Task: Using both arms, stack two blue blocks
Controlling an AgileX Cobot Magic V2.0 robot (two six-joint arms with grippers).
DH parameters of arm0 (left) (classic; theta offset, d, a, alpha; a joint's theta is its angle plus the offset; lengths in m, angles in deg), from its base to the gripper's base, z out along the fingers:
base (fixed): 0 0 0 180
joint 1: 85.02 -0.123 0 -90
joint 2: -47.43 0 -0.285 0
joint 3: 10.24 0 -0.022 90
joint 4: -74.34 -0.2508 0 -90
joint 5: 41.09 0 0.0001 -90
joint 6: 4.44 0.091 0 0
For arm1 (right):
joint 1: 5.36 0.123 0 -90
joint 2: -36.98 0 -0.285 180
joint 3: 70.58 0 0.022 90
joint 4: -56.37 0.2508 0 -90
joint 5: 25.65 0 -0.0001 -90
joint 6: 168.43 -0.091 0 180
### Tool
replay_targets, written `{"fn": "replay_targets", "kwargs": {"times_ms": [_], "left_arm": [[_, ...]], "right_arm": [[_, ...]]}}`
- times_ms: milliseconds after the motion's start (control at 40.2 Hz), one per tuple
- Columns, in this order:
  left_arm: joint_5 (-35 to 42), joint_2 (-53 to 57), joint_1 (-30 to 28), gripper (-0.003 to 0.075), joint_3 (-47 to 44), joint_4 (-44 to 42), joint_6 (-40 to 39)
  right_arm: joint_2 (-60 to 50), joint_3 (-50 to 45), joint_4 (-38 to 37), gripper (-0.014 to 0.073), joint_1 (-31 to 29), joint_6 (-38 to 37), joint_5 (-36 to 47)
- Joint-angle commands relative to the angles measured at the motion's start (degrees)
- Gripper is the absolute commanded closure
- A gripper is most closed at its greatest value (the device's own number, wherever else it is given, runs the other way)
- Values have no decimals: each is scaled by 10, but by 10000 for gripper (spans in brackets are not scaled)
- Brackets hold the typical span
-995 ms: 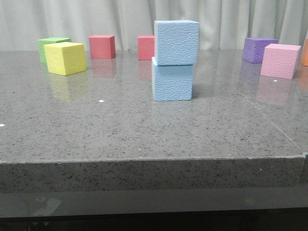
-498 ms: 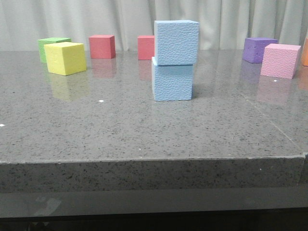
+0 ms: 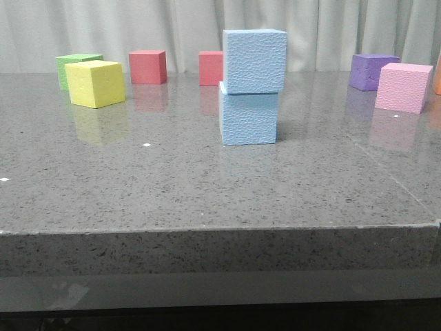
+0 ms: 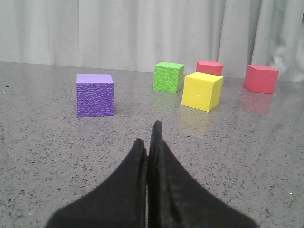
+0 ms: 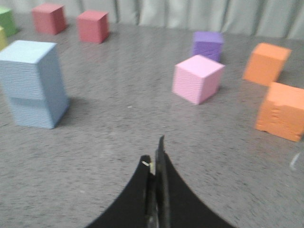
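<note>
2 blue blocks [image 3: 251,86] stacked; L tool [image 4: 148,138] & R tool [image 5: 155,154] both closed, empty.

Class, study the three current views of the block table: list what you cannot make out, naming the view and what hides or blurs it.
- Front view: an orange cube is cut off by the right edge; neither hand shows.
- Front view: a red cube is partly hidden behind the upper blue block, which sits on the lower blue block.
- Right wrist view: motion blur softens everything around the right hand.
- Left wrist view: the blue stack lies outside the frame; only the left hand and other cubes show.
</note>
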Motion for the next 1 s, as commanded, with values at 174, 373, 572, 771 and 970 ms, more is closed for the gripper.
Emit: {"fn": "replay_targets", "kwargs": {"times_ms": [174,373,572,771,970], "left_arm": [[47,9,0,739,0,4,-5],[47,9,0,739,0,4,-5],[47,9,0,739,0,4,-5],[47,9,0,739,0,4,-5],[47,9,0,739,0,4,-5]], "right_arm": [[-171,-198,-5,662,-75,4,222],[-189,-264,-5,662,-78,4,298],[-191,-264,-5,662,-79,4,312],[-191,-264,-5,662,-78,4,312],[-191,-264,-5,662,-78,4,312]]}}
